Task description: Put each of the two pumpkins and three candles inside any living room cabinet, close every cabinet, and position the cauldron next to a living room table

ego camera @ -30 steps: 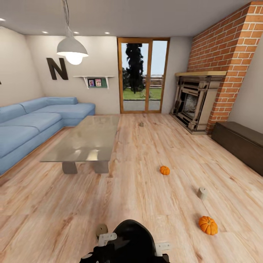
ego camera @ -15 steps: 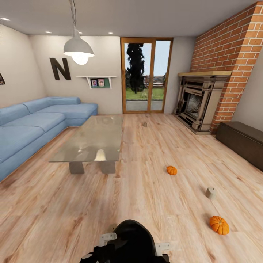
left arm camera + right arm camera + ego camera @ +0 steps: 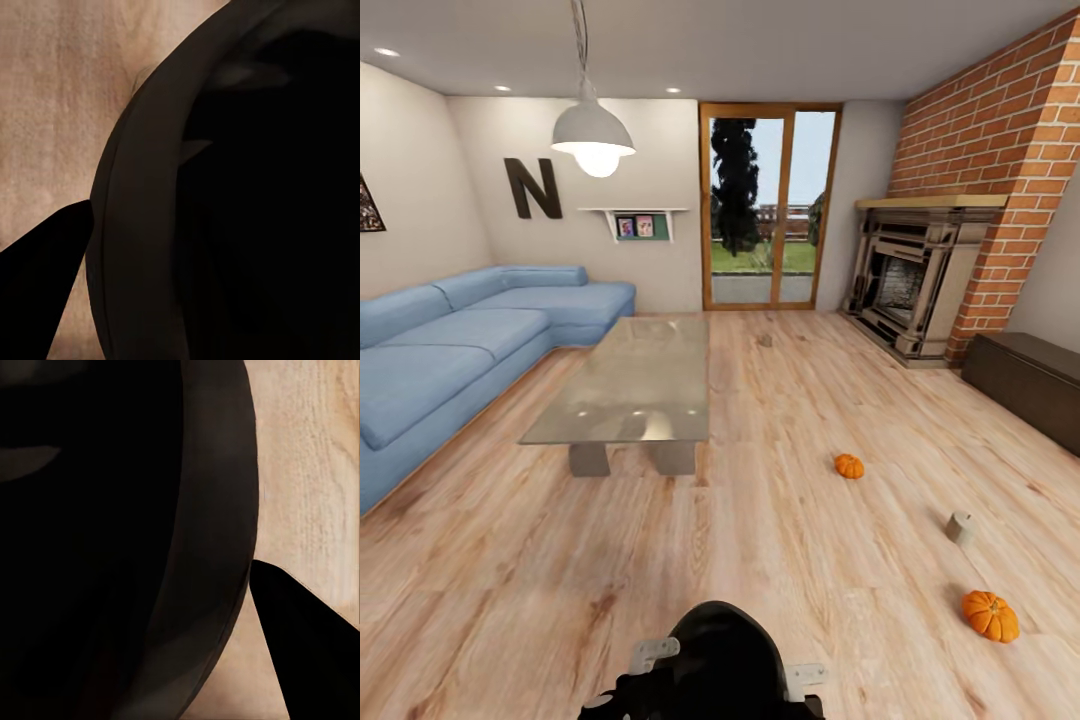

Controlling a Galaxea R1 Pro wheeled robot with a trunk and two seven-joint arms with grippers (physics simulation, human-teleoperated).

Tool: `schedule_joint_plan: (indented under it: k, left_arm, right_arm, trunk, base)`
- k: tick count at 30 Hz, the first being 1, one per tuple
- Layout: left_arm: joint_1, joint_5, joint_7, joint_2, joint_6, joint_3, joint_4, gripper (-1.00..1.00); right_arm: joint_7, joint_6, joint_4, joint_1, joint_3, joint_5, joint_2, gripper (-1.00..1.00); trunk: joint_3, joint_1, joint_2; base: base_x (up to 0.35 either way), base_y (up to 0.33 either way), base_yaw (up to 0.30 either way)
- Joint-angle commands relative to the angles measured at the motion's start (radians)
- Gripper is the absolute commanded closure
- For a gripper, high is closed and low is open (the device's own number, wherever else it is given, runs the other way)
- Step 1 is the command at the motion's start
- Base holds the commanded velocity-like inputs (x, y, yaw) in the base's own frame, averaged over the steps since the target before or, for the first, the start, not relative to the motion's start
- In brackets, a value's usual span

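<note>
Cauldron [image 3: 722, 660] cut off below, between pale gripper parts.

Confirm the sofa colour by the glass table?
Light blue sofa, plain with no pattern, left of the table. Clearest in the head view.

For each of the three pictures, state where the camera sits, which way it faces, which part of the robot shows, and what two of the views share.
Head view: on the robot's head, facing forward and down across the living room at the table, pumpkins and cabinet; the cauldron sits low centre between pale gripper parts.
Left wrist view: near the left gripper, close against the cauldron's rim; a dark finger shows.
Right wrist view: near the right gripper, close against the rim; a dark finger shows.
Shared: both wrist views show cauldron and wooden floor.
</note>
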Motion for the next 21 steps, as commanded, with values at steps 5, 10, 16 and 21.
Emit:
schedule_joint_plan:
  k: [5,10,16,21]
  left_arm:
    - [0.000,0.001,0.004,0.003,0.001,-0.001,0.002,1.00]
    - [0.000,0.001,0.004,0.003,0.001,-0.001,0.002,1.00]
    - [0.000,0.001,0.004,0.003,0.001,-0.001,0.002,1.00]
    - [0.000,0.000,0.004,0.003,0.001,-0.001,0.002,1.00]
  right_arm:
    - [0.006,-0.026,-0.008,-0.002,0.010,-0.002,0.000,1.00]
    - [0.006,-0.026,-0.008,-0.002,0.010,-0.002,0.000,1.00]
    - [0.006,-0.026,-0.008,-0.002,0.010,-0.002,0.000,1.00]
    - [0.006,-0.026,-0.008,-0.002,0.010,-0.002,0.000,1.00]
  trunk:
    - [-0.001,0.000,0.000]
    - [-0.001,0.000,0.000]
    - [-0.001,0.000,0.000]
    - [-0.001,0.000,0.000]
  base:
    - [0.000,0.288,0.000]
    - [0.000,0.288,0.000]
    - [0.000,0.289,0.000]
    - [0.000,0.289,0.000]
